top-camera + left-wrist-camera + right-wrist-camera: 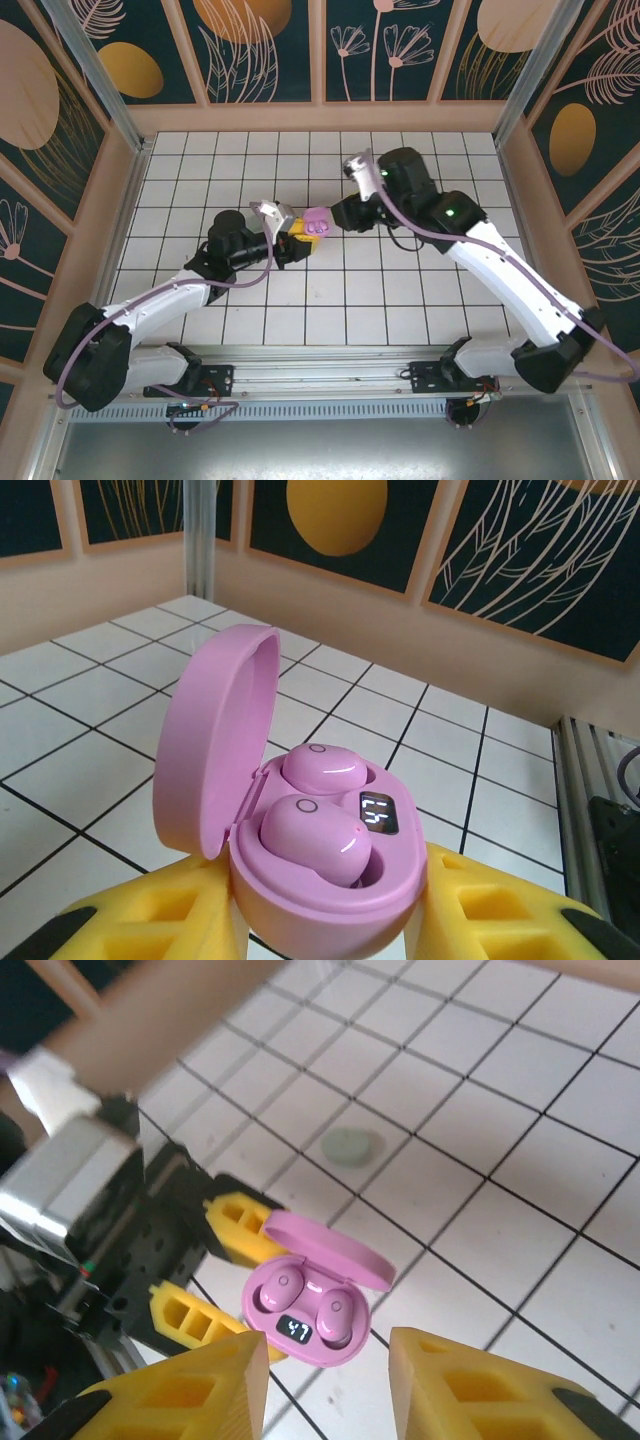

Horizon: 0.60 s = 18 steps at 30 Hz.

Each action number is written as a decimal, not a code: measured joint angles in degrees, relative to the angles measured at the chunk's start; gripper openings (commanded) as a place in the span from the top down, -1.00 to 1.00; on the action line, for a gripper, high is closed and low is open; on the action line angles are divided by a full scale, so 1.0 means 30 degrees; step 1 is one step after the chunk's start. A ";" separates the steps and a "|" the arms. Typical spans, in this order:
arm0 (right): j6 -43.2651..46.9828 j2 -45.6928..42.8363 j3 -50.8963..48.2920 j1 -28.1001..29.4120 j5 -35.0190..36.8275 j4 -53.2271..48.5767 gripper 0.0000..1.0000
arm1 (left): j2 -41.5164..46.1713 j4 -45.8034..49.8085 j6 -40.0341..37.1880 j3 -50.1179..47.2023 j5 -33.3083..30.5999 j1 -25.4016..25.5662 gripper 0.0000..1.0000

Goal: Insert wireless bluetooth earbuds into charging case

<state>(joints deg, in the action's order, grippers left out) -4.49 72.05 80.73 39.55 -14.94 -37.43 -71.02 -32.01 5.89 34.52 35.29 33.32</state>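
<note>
L gripper (325, 920) pinching pink charging case (205, 740) by its base, held off the tiled table (520, 1110), lid up. Both purple-pink earbuds (312, 837) seated in their wells, side by side (display lit next to them). R gripper (328, 1380) hovers near case, fingers spread, nothing btwn. Pale green rounded item (352, 1147) lies on tiles beyond case; bud or case, can't tell.

Two earbuds (315, 835), one case (210, 750) — one green piece (352, 1147)
</note>
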 measured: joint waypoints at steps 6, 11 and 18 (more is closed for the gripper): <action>-0.3942 -0.1479 -0.2506 -0.2346 -0.2659 0.3526 0.16 | 0.0444 -0.1676 0.0780 -0.0619 0.0087 0.0000 0.25; -0.5799 -0.0998 -0.3300 -0.2419 -0.4510 0.5508 0.15 | 0.0109 -0.3927 0.1902 -0.0925 0.0408 0.0000 0.25; -0.6608 0.0838 -0.2907 -0.2404 -0.5202 0.6324 0.15 | -0.0583 -0.5268 0.2761 -0.0925 0.0758 0.0000 0.25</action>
<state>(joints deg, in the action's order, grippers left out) -24.32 74.56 72.01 32.34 -30.55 -18.46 -72.77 -47.81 14.17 31.75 37.56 33.32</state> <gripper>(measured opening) 0.425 0.378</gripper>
